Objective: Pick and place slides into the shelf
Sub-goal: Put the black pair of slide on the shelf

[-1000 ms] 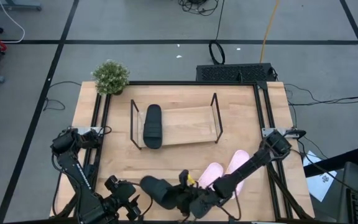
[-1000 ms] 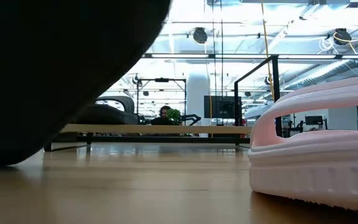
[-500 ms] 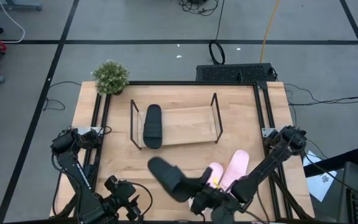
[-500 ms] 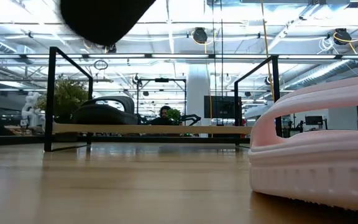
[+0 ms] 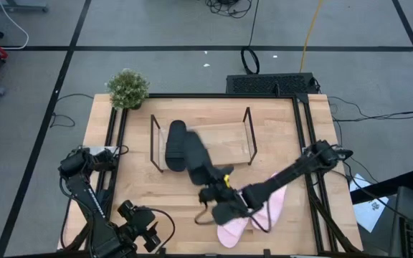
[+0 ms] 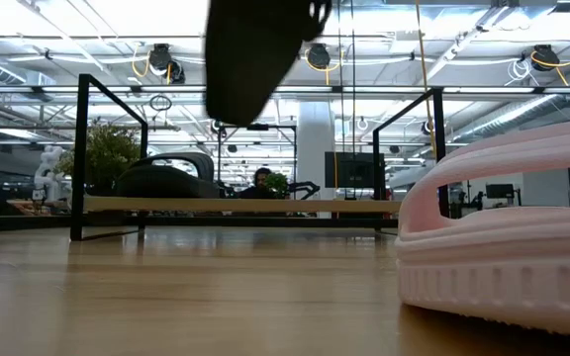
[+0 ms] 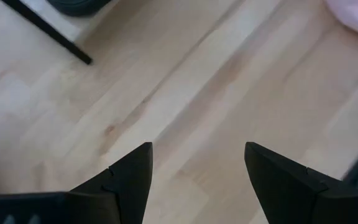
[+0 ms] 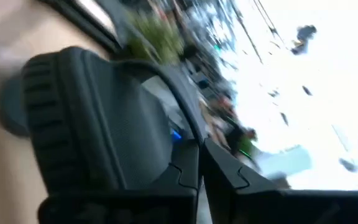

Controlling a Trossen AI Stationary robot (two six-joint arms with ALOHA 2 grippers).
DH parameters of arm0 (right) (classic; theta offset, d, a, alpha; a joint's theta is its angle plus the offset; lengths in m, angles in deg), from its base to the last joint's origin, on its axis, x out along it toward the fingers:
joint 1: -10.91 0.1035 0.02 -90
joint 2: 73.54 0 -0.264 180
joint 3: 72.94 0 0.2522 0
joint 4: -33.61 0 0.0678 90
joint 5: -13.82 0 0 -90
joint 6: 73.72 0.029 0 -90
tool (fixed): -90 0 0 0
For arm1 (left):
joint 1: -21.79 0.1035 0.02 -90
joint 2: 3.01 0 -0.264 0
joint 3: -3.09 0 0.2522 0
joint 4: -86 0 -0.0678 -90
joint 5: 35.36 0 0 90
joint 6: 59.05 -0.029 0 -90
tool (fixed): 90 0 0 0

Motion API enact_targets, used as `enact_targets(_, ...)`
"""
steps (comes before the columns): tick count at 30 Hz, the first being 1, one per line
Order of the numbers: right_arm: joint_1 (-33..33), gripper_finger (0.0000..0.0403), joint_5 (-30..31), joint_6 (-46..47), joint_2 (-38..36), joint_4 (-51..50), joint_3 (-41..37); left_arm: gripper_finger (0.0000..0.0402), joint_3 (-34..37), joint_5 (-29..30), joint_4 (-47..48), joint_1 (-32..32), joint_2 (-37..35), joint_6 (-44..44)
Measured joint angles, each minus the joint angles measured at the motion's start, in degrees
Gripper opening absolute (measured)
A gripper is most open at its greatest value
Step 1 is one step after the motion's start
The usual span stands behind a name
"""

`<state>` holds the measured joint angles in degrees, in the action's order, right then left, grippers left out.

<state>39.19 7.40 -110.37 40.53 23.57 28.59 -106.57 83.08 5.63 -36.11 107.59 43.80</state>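
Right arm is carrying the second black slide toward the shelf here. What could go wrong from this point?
1. The right gripper holds the carried black slide only by its strap, so it may swing or slip out.
2. It hangs over the shelf front rail, beside the black slide already inside, so it could clip either one.
3. The right arm passes over the pink slides and could nudge them.
The left gripper waits open near the table's front.

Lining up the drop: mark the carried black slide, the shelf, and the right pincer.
carried black slide (image 5: 194, 156), high view, its sole.
shelf (image 5: 224, 136), high view, bare wooden base.
right pincer (image 5: 217, 185), high view, between fingertips.
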Motion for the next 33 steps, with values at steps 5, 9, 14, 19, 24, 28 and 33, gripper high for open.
enact_targets(5,-3.71,0.0,3.18,-2.24,1.13,-0.3,-0.4,0.025,0.08,-0.54,4.35,-0.71,-0.02,2.6)
enact_targets(9,-5.4,0.0,0.58,1.65,1.13,-0.5,-3.8,0.025,0.22,-0.54,4.14,-1.24,-0.07,2.31)
enact_targets(14,-6.57,0.0,0.31,3.42,1.15,-0.18,-7.23,0.025,0.22,-0.17,4.19,-1.34,-0.07,2.45)
enact_targets(19,-7.22,0.0,-3.89,8.24,1.15,-0.16,-9.79,0.025,0.24,0.07,4.13,-1.15,-0.07,2.7)
enact_targets(24,-8.02,0.0,-5.59,11.06,1.15,-0.17,-11.58,0.025,0.28,0.12,4.17,-0.95,-0.07,2.51)
enact_targets(28,-8.77,0.0,-7.63,13.08,1.15,-0.1,-11.93,0.025,0.28,0.13,4.15,-0.95,-0.07,2.49)
enact_targets(33,-10.24,0.0,-11.92,15.87,1.15,-0.41,-11.93,0.025,0.28,0.13,4.15,-0.95,-0.07,2.47)
